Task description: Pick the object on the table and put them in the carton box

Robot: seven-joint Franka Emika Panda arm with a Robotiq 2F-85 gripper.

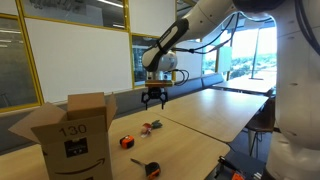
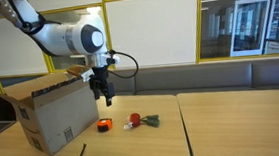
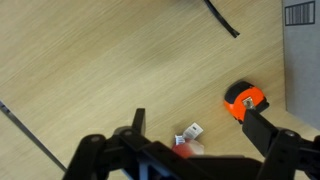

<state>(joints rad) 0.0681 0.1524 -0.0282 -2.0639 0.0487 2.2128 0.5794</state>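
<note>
Hand (image 1: 152, 101) open, empty, pointing down, hovering above small reddish item (image 1: 152, 125)

carton box (image 3: 301, 60) cut by the wrist view's edge, only a strip showing, reddish item (image 3: 184, 149) near the box half hidden behind my end effector (image 3: 193, 115), too blurred to name
</note>
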